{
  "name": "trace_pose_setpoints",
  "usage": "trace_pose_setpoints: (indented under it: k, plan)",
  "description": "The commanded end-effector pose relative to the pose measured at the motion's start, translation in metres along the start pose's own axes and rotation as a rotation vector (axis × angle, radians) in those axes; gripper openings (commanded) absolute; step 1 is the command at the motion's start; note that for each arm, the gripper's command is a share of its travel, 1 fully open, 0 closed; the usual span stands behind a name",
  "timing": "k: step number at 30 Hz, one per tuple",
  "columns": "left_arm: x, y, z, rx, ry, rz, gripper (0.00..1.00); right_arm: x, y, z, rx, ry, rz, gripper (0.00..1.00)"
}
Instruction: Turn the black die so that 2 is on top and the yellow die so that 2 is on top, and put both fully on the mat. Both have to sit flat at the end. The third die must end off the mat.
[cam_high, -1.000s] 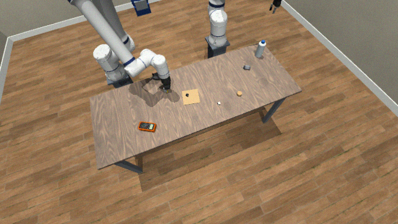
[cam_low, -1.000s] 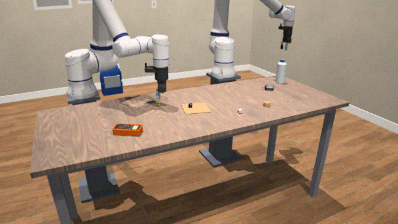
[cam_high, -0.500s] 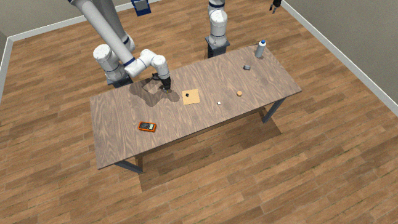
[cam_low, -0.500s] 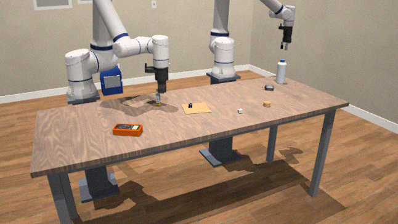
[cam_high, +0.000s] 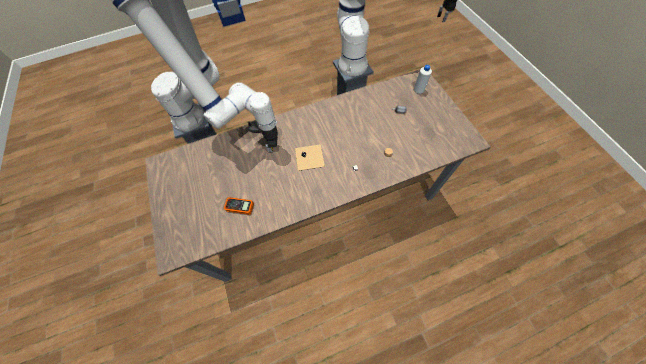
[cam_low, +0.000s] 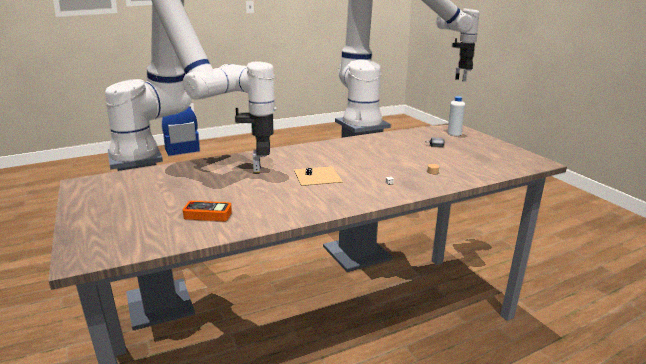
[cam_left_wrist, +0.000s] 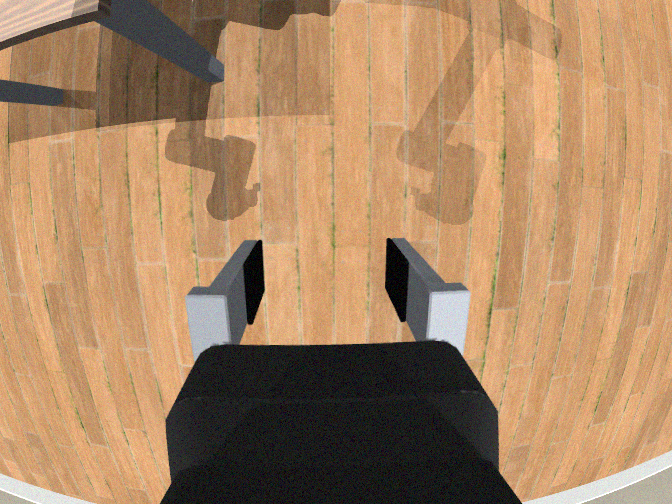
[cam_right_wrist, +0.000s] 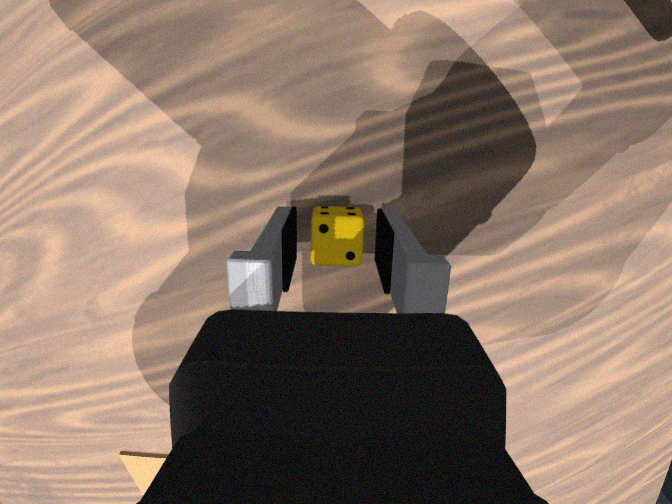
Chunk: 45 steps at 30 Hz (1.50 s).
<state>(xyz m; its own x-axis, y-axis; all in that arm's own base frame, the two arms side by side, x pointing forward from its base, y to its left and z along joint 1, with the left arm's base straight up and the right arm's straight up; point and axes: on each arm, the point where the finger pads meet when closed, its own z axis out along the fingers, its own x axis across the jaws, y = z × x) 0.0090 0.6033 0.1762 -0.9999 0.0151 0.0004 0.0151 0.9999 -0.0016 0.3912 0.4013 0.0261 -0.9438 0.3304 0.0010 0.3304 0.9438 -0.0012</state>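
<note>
Currently, three dice are visible, and one, the yellow die (cam_right_wrist: 336, 238), is between the two fingers of the right gripper (cam_high: 270, 149) (cam_low: 256, 170) (cam_right_wrist: 336, 233). That gripper is unclenched, its pads apart from the die on both sides; the die's face toward the wrist camera shows two pips. Near the gripper is the one mat (cam_high: 313, 162) (cam_low: 322, 178) (cam_right_wrist: 144, 469), with the black die (cam_high: 304, 154) (cam_low: 309, 171) on its nearer half, top number too small to tell. Beyond the mat from this gripper are one white die (cam_high: 355, 168) (cam_low: 390, 180), off the mat, and one orange disc (cam_high: 388, 152) (cam_low: 433, 169). One meter (cam_high: 238, 205) (cam_low: 207, 211) lies well apart from the gripper. The left gripper (cam_high: 443, 16) (cam_low: 461, 76) (cam_left_wrist: 324, 264) is released and holds nothing, high beyond the table (cam_high: 200, 225) (cam_low: 125, 225), near one upright bottle (cam_high: 423, 80) (cam_low: 456, 118).

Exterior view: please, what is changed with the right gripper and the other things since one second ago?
The right gripper moved slightly down. Its fingers now stand either side of the yellow die, with gaps, so it is not gripped. The left gripper, black die and white die visibly stayed put.
</note>
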Motion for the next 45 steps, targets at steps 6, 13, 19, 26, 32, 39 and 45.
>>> trace_pose_setpoints:
  k: [6, 13, 19, 26, 32, 39, 45]
  plan:
    - [-0.0001, 0.0006, -0.0008, -0.002, 0.000, 0.000, 1.00, -0.0005, 0.0006, 0.0063, -0.001, -0.001, 0.000, 0.70]
    - [-0.0001, 0.0006, -0.0008, -0.002, 0.000, 0.000, 1.00, -0.0005, 0.0006, 0.0066, -0.001, -0.001, 0.000, 0.70]
    - [-0.0001, 0.0006, -0.0008, -0.002, 0.000, 0.000, 1.00, -0.0005, 0.0006, 0.0066, -0.001, -0.001, 0.000, 0.70]
    - [-0.0001, 0.0006, -0.0008, -0.002, 0.000, 0.000, 1.00, -0.0005, 0.0006, 0.0066, -0.001, -0.001, 0.000, 0.70]
    - [-0.0001, 0.0006, -0.0008, -0.002, 0.000, 0.000, 1.00, -0.0005, 0.0006, 0.0066, -0.001, -0.001, 0.000, 0.40]
    - [-0.0001, 0.0006, -0.0008, -0.002, 0.000, 0.000, 1.00, -0.0005, 0.0006, 0.0066, -0.001, -0.001, 0.000, 0.40]
    - [-0.0001, 0.0006, -0.0008, -0.002, 0.000, 0.000, 1.00, -0.0005, 0.0006, 0.0066, -0.001, -0.001, 0.000, 0.40]
